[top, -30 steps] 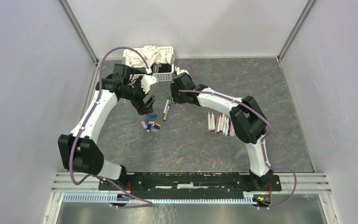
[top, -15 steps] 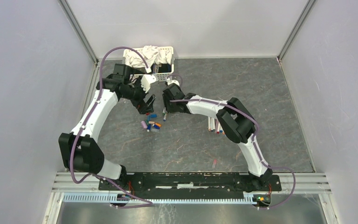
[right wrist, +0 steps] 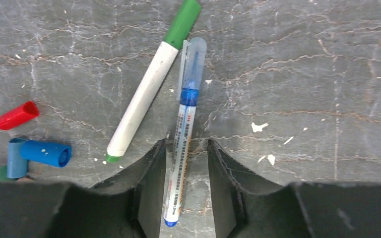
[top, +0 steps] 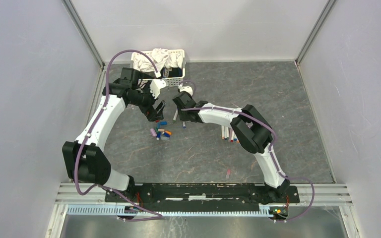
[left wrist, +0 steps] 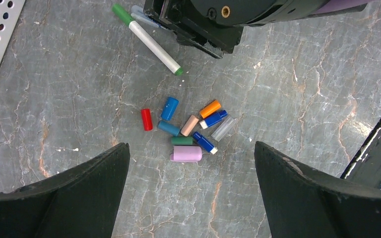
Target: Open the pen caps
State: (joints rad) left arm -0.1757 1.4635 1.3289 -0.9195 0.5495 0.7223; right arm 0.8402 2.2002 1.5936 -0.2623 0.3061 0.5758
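Fingers of the right end effector (right wrist: 186,145) now straddle the barrel of the blue pen (right wrist: 184,119). They stand closer together than a second ago, yet a strip of worktop (right wrist: 327,99) still shows on either side, so the pen is bracketed, not yet clenched. That arm has come down, close to the worktop. The pen's clear cap (right wrist: 193,59) is still on, pointing away from the wrist. Just beside it lies the green pen (right wrist: 144,99), green cap (right wrist: 182,22) likewise on. The left end effector (left wrist: 191,148), fully released, has not shifted and hangs over the heap of loose pen caps (left wrist: 191,131). This looks like the start of another uncapping: clamp the barrel, lift, then offer the cap to the waiting left fingers.
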